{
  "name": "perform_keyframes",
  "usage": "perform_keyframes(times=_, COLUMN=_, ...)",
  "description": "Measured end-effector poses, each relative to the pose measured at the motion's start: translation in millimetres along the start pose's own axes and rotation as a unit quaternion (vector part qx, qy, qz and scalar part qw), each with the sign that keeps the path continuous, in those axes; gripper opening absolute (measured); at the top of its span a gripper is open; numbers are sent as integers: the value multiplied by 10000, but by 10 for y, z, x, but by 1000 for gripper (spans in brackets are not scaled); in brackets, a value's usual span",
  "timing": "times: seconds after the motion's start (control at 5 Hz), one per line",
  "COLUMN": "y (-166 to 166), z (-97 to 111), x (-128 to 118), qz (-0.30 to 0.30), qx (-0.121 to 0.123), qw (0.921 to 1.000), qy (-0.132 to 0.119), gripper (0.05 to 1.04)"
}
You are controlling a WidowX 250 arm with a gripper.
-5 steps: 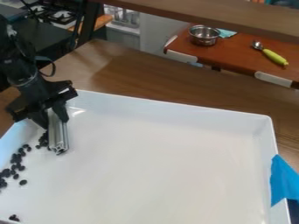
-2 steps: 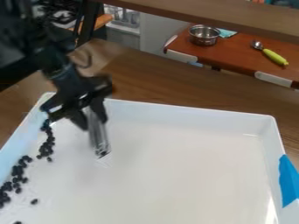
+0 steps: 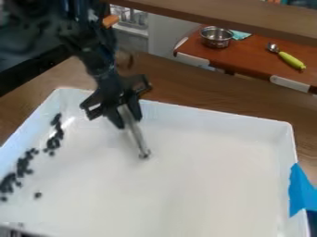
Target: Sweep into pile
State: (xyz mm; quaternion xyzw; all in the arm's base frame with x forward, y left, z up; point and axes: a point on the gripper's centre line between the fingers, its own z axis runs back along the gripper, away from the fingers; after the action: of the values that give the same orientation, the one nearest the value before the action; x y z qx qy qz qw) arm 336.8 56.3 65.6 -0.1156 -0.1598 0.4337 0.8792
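Surface: we record a brown wooden desk [image 3: 198,92], its grain showing behind the tray and beside its left and right walls. Directly on it we note one large white tray [image 3: 217,121], broad and flat-bottomed with raised walls, set with its base down. We observe blue tape [image 3: 301,187] on the tray's right wall.

No legible text, label, brand, number or sign to be read anywhere.
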Motion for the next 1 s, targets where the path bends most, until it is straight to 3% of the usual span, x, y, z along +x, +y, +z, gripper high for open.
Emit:
perform_keyframes(times=0.6, y=-198, z=-109, x=284, qz=197, qx=62, qw=9998, qy=-85, gripper=376)
perform_keyframes(times=1.0, y=-238, z=-140, x=342, qz=320, qx=52, qw=9994, qy=-88, gripper=376)
